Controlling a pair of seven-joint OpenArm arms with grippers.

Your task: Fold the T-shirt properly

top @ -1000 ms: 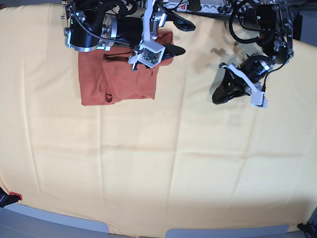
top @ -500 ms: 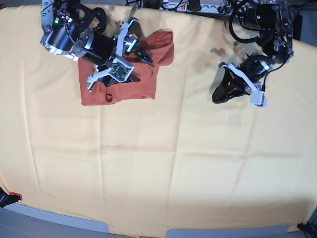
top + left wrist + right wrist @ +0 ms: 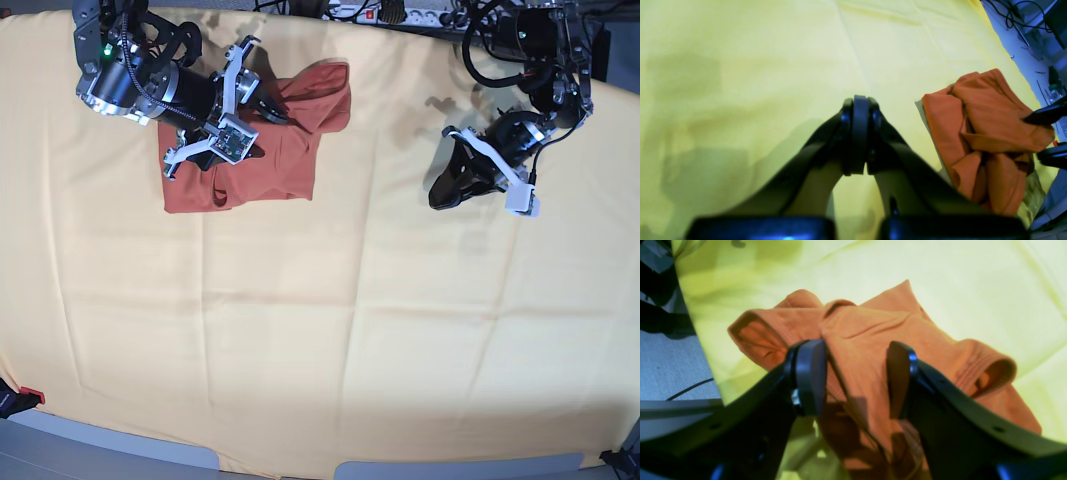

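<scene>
My right gripper [image 3: 855, 380] hangs with its black jaws spread apart directly over the rust-orange short-sleeved cotton T-shirt [image 3: 255, 165], the fabric showing through the gap between the two pads and nothing pinched in them. The shirt lies partly folded at the far left of the base view, near the back edge of the pale yellow cloth [image 3: 330, 340] that covers the table; its flat body runs out toward the left of that view, while a bunched, raised flap [image 3: 322, 88] sticks up at its upper right corner. In my right wrist view an open sleeve cuff [image 3: 993, 371] curls up just to the right of my jaws. My left gripper [image 3: 856, 143] is pressed together on nothing, resting over bare yellow cloth well apart from the shirt, which lies off to its right. So the right arm is clearly nearer, and I judge the loose flap is its next grasp.
</scene>
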